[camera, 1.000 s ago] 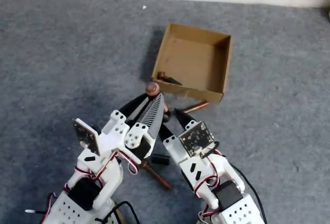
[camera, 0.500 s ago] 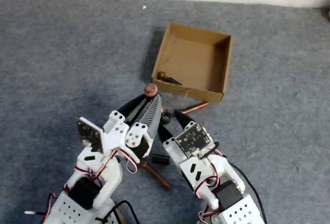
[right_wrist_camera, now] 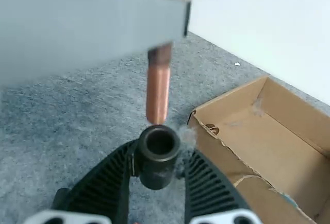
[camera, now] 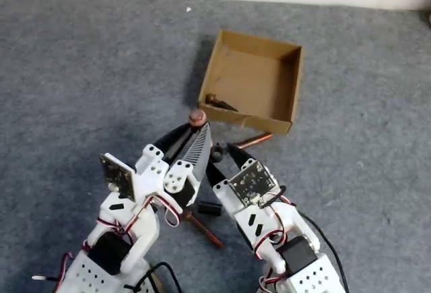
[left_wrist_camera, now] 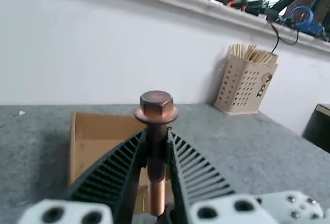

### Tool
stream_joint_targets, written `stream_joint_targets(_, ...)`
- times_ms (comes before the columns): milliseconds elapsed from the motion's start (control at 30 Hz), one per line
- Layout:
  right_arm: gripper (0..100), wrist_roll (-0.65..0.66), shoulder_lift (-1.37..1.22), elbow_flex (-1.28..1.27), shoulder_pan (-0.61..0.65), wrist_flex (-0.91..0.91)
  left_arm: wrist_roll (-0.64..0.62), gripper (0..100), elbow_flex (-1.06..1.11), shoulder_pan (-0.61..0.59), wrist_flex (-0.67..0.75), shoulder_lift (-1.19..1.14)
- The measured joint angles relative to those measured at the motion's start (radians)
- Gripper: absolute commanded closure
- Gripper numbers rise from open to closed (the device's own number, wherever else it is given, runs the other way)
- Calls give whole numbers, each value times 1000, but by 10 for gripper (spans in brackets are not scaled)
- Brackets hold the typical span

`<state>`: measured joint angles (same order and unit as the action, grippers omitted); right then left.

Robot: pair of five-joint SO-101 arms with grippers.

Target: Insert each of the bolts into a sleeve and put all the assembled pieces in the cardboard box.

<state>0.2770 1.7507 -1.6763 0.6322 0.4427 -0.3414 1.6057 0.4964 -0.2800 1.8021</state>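
My left gripper (camera: 198, 127) is shut on a copper bolt (camera: 197, 116), held upright with its hex head (left_wrist_camera: 156, 107) above the fingertips and the shank (left_wrist_camera: 155, 154) running down between them. My right gripper (camera: 219, 154) is shut on a dark sleeve (right_wrist_camera: 157, 153) with its open bore facing up. The bolt's lower tip (right_wrist_camera: 158, 95) hangs just above that bore, apart from it. The cardboard box (camera: 289, 81) lies just beyond both grippers and holds one bolt-and-sleeve piece (camera: 219, 102) near its front wall.
A loose copper bolt (camera: 255, 140) lies on the grey carpet against the box's front wall. Between the two arm bases lie another bolt (camera: 205, 231) and a black sleeve (camera: 210, 208). A pale wall runs behind the box.
The right gripper has stayed about where it was with the sleeve. The left gripper and its bolt have barely shifted.
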Motion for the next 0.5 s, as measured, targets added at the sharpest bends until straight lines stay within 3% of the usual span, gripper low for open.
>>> stream_joint_targets(267, 993, 0, 0, 0, 0, 0, 0, 994, -26, 23, 0, 0)
stream_joint_targets(500, 993, 5, 0, 0, 3, 0, 0, 994, -35, 80, -95, 0)
